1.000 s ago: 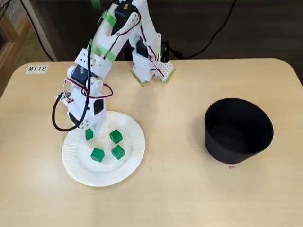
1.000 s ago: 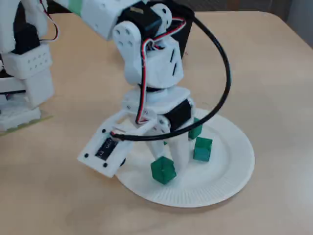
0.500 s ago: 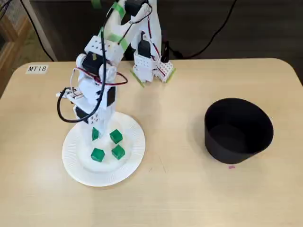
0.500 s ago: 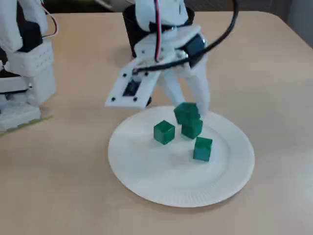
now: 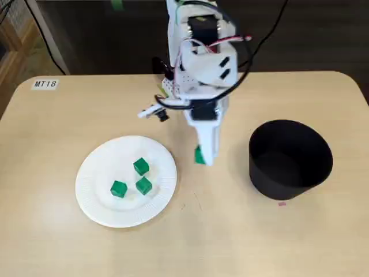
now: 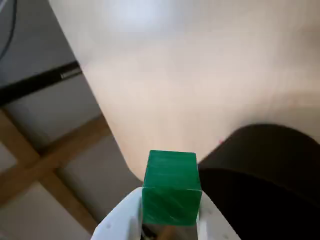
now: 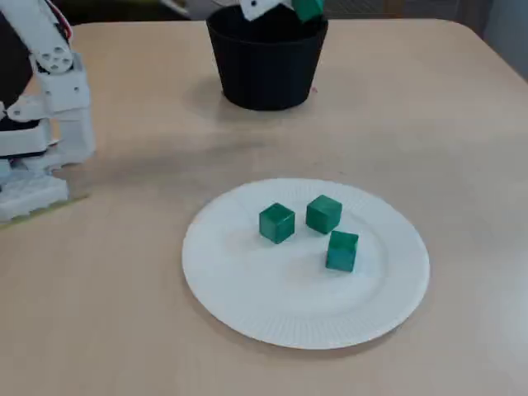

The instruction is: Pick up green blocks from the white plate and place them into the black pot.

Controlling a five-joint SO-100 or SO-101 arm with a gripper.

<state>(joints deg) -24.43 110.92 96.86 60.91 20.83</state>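
My gripper (image 5: 202, 156) is shut on a green block (image 5: 198, 154), held in the air between the white plate (image 5: 92, 199) and the black pot (image 5: 290, 158). The wrist view shows that block (image 6: 172, 187) clamped between the white fingers (image 6: 212, 222), with the pot's dark rim (image 6: 265, 165) just to its right. In a fixed view the held block (image 7: 308, 9) shows at the top edge above the pot (image 7: 266, 62). Three green blocks stay on the plate (image 7: 379, 305): one (image 5: 140, 166), another (image 5: 144, 185) and a third (image 5: 119, 188).
The arm's white base (image 5: 184, 86) stands at the table's back edge, and in a fixed view it is at the left (image 7: 37, 157). A label reading MT18 (image 5: 45, 83) is stuck at the back left corner. A small pink mark (image 5: 281, 203) lies in front of the pot.
The gripper closed on one block on the plate, lifted it and swung right toward the pot. Three blocks are left on the plate.
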